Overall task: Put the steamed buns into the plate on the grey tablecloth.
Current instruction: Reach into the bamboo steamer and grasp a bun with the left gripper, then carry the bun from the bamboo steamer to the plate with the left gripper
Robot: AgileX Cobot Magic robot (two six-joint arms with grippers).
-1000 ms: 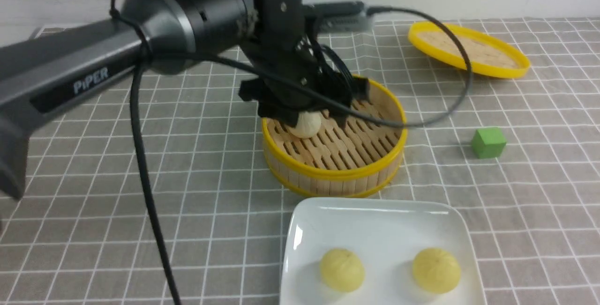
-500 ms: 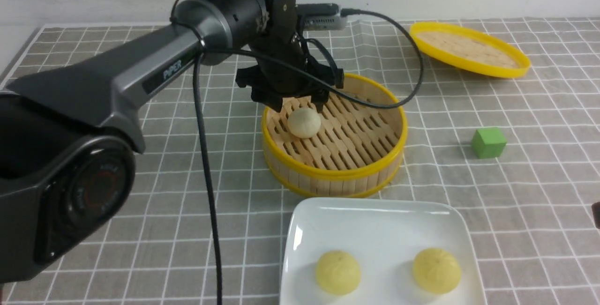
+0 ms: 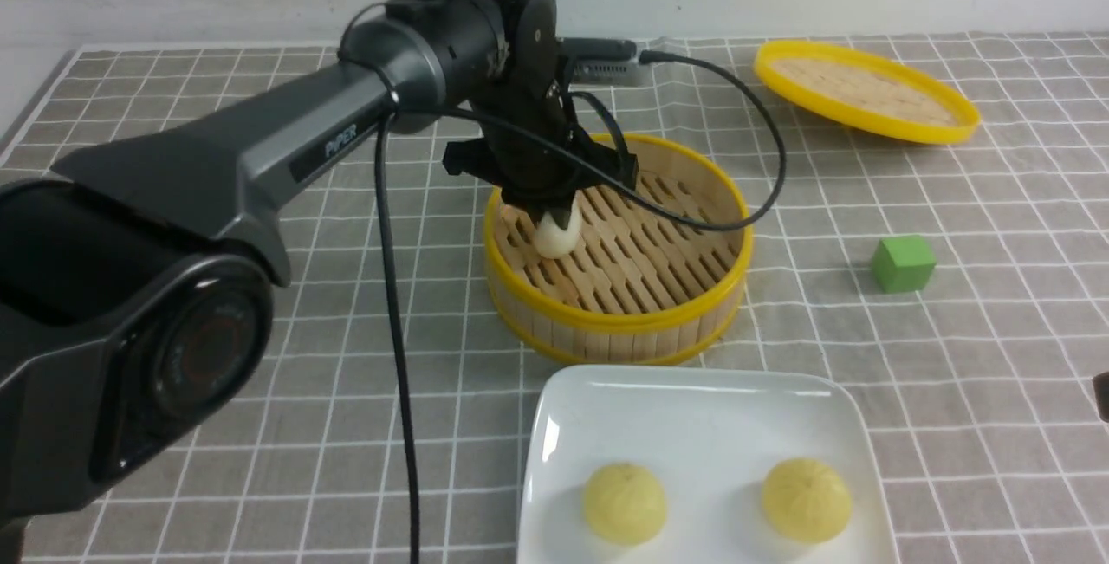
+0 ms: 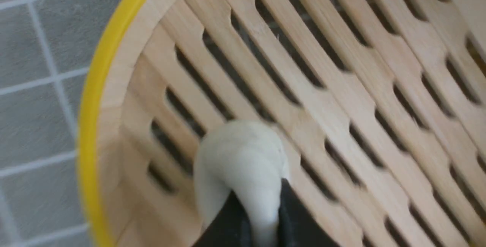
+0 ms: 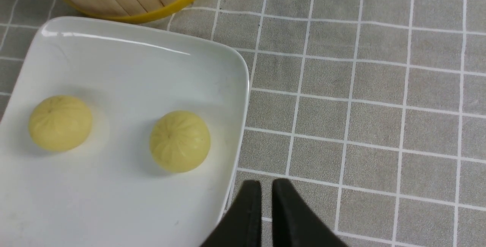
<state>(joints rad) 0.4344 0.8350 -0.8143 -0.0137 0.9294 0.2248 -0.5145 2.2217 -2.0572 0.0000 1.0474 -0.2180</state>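
Note:
The off-white steamed bun (image 3: 556, 236) lies in the left part of the bamboo steamer basket (image 3: 624, 326). My left gripper (image 3: 554, 216) reaches down into the basket and is shut on this bun; in the left wrist view the bun (image 4: 239, 156) is squeezed between the black fingertips (image 4: 292, 209). Two pale yellow buns (image 3: 624, 502) (image 3: 806, 499) sit on the white square plate (image 3: 693, 408) on the grey tablecloth (image 3: 260, 373). My right gripper (image 5: 266, 186) is shut and empty, just off the plate's right rim (image 5: 239, 99).
The steamer's yellow-rimmed lid (image 3: 866, 92) lies tilted at the back right. A green cube (image 3: 902, 263) sits right of the basket. The left arm's cable (image 3: 394, 313) hangs to the cloth left of the plate.
My left gripper has dropped onto the off-white bun and closed on it; earlier its fingers stood open above the bun. The two buns on the plate have not moved.

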